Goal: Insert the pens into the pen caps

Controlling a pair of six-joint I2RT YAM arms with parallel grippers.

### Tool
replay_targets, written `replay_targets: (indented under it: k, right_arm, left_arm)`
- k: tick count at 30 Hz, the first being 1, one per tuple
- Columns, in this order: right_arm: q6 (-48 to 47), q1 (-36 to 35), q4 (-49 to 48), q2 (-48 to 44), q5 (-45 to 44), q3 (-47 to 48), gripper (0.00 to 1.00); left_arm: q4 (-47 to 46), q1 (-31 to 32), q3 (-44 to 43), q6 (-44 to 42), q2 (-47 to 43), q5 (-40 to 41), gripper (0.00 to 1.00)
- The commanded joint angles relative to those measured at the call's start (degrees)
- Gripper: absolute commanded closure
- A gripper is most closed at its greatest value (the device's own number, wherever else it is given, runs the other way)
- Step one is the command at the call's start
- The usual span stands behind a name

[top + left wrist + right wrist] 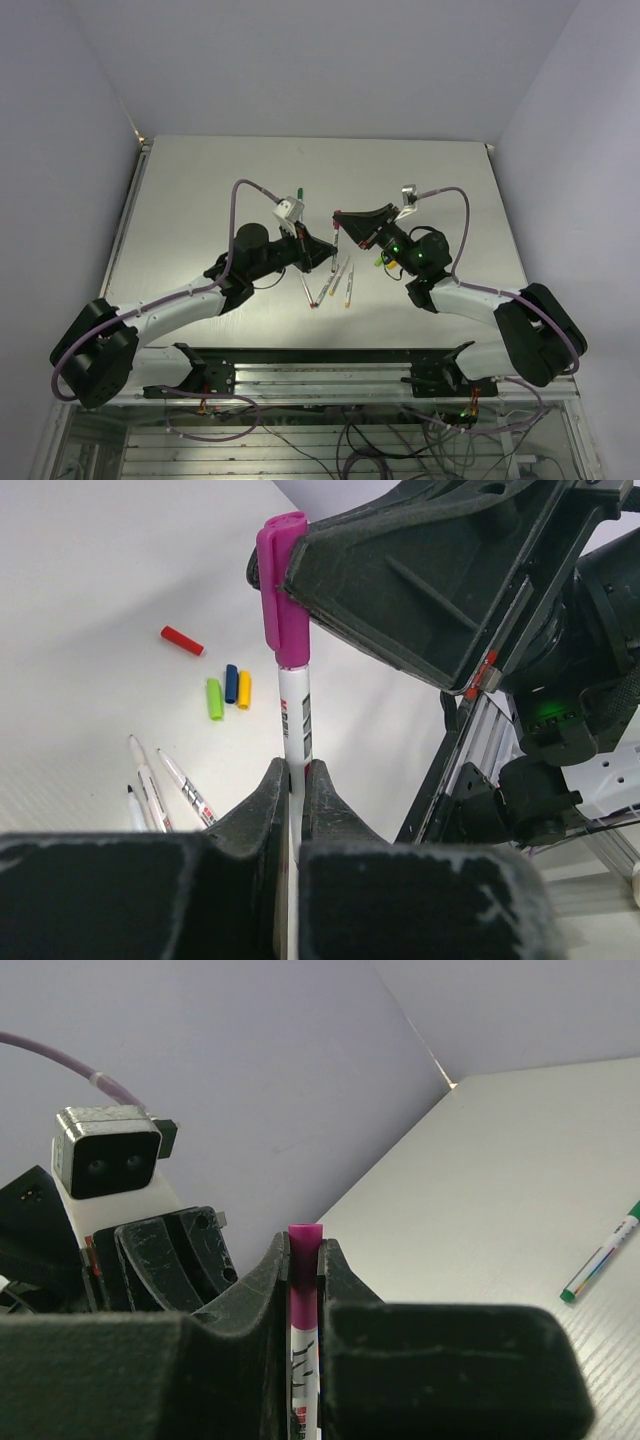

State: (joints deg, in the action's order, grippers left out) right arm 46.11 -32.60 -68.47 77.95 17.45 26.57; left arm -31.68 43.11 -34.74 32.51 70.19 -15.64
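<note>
Magenta cap (282,590) on pen (298,715), L pincer (296,772) clamps pen, R pincer (304,1250) cap

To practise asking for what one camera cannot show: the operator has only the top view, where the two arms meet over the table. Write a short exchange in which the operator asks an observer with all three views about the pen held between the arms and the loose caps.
Operator: Is a cap on the pen held between the arms?
Observer: Yes. The left wrist view shows a magenta cap over one end of the pen.
Operator: Which caps lie loose?
Observer: Four lie on the table in that same view: a red cap, a green cap, a blue cap and a yellow cap.
</note>
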Motion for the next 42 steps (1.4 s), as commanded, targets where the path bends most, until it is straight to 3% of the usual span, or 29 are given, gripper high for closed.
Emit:
replay_targets:
  k: [1,25,36,42]
  right_arm:
    - [-0.97,-1.96,9.8,1.95,8.03,-3.04,1.0]
    - [-5.58,-5.99,17.78,5.1,6.32,1.78,1.0]
    - [-6.18,-6.39,19.09,4.09,2.88,4.17,1.0]
    - [-11.58,-6.34,27.9,-0.97,-3.28,10.86,0.76]
  left_arm:
    - [-15.61,-2.56,-3.93,-1.11,-4.02,2.77,0.93]
    - [-17.05,-6.86,-5.03,0.01,-3.35,2.32,0.93]
    - [-12.84,-7.08,-4.11,0.44,-3.88,2.84,0.93]
    - [-9.71,-7.08,-2.26,-0.11,-4.28,3.33,0.93]
